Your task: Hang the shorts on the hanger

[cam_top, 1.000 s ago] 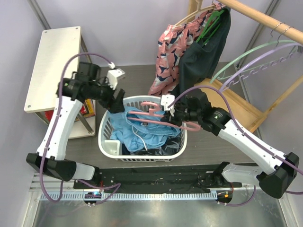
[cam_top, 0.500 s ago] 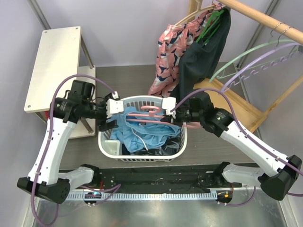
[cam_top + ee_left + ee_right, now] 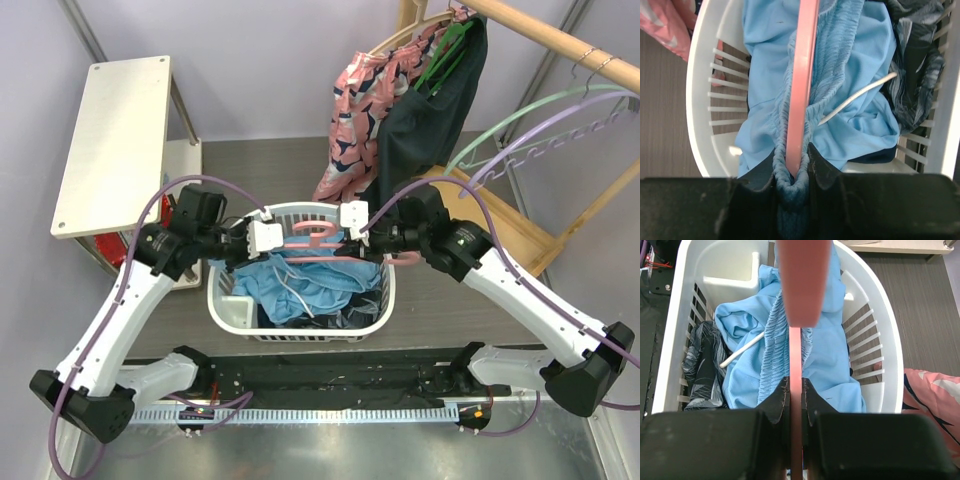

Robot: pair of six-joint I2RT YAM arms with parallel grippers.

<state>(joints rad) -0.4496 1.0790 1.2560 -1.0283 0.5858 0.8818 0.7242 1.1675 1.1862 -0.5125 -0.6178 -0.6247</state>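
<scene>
a step in the middle of the task is in hand: the sky-blue shorts (image 3: 860,115) are being put onto the pink hanger (image 3: 802,75). the left gripper (image 3: 792,175) is squeezed shut on the bunched waistband at the hanger's left end. the right gripper (image 3: 796,390) is clamped shut on the hanger's bar. most of the shorts are left lying in the white laundry basket (image 3: 692,100). next, the waistband likely has to be pulled along the bar, gently. the basket is set on a dark grey table (image 3: 270,165). a wooden rail (image 3: 560,35) with hung clothes (image 3: 355,110) is seen far right.
</scene>
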